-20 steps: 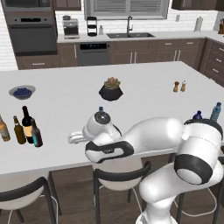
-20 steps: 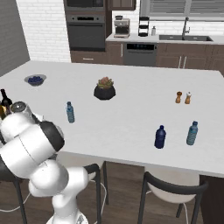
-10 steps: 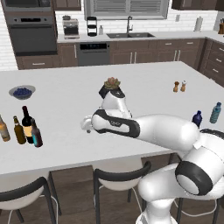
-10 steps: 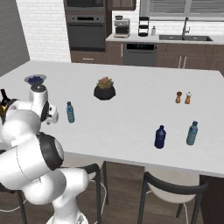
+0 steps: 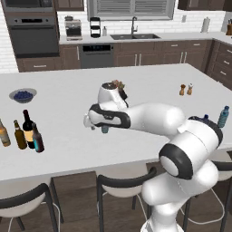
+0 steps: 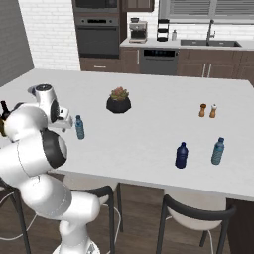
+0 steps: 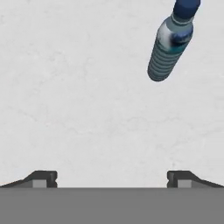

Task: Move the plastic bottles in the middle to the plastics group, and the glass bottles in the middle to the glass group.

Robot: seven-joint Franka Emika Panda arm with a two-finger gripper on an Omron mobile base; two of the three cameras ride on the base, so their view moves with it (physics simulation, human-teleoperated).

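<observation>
The arm has swung from the glass cluster to mid-worktop; its tool (image 7: 111, 177) (jaws spread, empty) hovers above the white worktop (image 7: 87, 96) beside the slim translucent light-blue plastic bottle (image 7: 168, 48), standing near the front edge, next to move.

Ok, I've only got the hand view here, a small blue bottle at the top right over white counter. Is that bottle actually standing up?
Observer: Yes. The light-blue bottle stands upright on the counter, with the plant pot behind it.
Operator: Where's the plastics group?
Observer: Well off to the right on the same counter: a dark-blue bottle with a second light-blue bottle beside it.
Operator: And the glass?
Observer: At the left end, the wine bottle and the maroon bottle stand next to the amber bottle and the brown bottle.
</observation>
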